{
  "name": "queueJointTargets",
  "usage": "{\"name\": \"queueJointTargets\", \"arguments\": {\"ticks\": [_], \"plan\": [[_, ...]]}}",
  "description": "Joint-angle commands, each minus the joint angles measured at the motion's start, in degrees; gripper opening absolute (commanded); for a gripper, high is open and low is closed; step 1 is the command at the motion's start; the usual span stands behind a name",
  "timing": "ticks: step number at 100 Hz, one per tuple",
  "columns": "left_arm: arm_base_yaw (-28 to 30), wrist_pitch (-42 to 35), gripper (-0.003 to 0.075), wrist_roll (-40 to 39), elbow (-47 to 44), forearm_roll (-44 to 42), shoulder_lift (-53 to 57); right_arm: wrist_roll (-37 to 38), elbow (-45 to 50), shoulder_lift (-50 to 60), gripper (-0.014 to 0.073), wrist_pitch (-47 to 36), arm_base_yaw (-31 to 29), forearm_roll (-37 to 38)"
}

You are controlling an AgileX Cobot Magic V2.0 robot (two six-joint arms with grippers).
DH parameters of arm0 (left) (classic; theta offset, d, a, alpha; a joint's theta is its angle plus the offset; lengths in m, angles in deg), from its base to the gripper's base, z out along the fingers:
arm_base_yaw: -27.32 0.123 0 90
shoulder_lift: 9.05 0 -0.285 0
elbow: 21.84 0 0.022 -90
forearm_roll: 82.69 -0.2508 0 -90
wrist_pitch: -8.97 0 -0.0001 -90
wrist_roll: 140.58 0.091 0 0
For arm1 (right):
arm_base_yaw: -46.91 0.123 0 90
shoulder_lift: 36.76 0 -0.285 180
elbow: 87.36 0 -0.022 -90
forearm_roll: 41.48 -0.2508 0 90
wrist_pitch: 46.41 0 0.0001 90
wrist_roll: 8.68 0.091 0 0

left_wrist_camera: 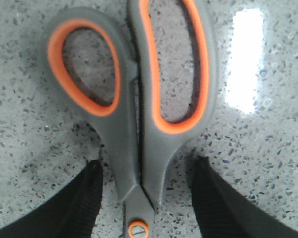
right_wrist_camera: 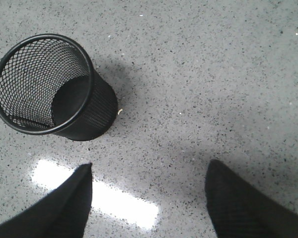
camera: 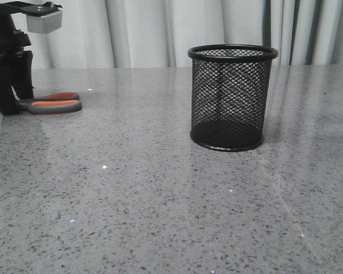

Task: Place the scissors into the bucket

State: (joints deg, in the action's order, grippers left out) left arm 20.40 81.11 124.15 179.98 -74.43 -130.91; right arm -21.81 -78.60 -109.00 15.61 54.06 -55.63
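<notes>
The scissors point(camera: 54, 103) lie flat at the far left of the table, grey handles lined in orange pointing right, the blades hidden behind my left gripper point(camera: 14, 101). In the left wrist view the scissors point(left_wrist_camera: 139, 124) lie between the spread fingers point(left_wrist_camera: 84, 198) of the left gripper point(left_wrist_camera: 146, 171), near the orange pivot screw; a strip of table shows on each side, so neither finger touches them. The bucket point(camera: 228, 97), a black mesh cup, stands upright right of centre and empty. My right gripper point(right_wrist_camera: 149, 168) hangs open above bare table beside the bucket point(right_wrist_camera: 97, 116).
The table point(camera: 131, 200) is speckled grey stone with bright light reflections. Pale curtains point(camera: 143, 28) hang behind its far edge. Only the left arm shows in the front view.
</notes>
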Motion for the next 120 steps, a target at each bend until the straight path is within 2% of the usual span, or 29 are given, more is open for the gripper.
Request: {"name": "queueJointTargets", "arguments": {"ticks": [1, 22, 42, 64, 81, 110, 120], "plan": [[-0.07, 0.95, 0.0365, 0.01, 0.44, 1.56, 0.66, -0.80, -1.84, 0.67, 0.0437, -2.39, 0.04, -0.73], [-0.07, 0.95, 0.0362, 0.01, 0.44, 1.56, 0.66, -0.80, -1.84, 0.67, 0.0437, -2.39, 0.04, -0.73], [-0.07, 0.95, 0.0274, 0.01, 0.44, 1.56, 0.66, -0.80, -1.84, 0.67, 0.0437, -2.39, 0.04, -0.73], [-0.07, 0.95, 0.0267, 0.01, 0.44, 2.27, 0.66, -0.84, -1.84, 0.67, 0.0437, -2.48, 0.04, -0.73], [-0.07, 0.95, 0.0219, 0.01, 0.44, 2.27, 0.66, -0.84, -1.84, 0.67, 0.0437, -2.61, 0.04, -0.73], [-0.07, 0.95, 0.0218, 0.01, 0.44, 2.27, 0.66, -0.84, -1.84, 0.67, 0.0437, -2.61, 0.04, -0.73], [-0.07, 0.95, 0.0180, 0.01, 0.44, 2.27, 0.66, -0.84, -1.84, 0.67, 0.0437, -2.61, 0.04, -0.73]]}}
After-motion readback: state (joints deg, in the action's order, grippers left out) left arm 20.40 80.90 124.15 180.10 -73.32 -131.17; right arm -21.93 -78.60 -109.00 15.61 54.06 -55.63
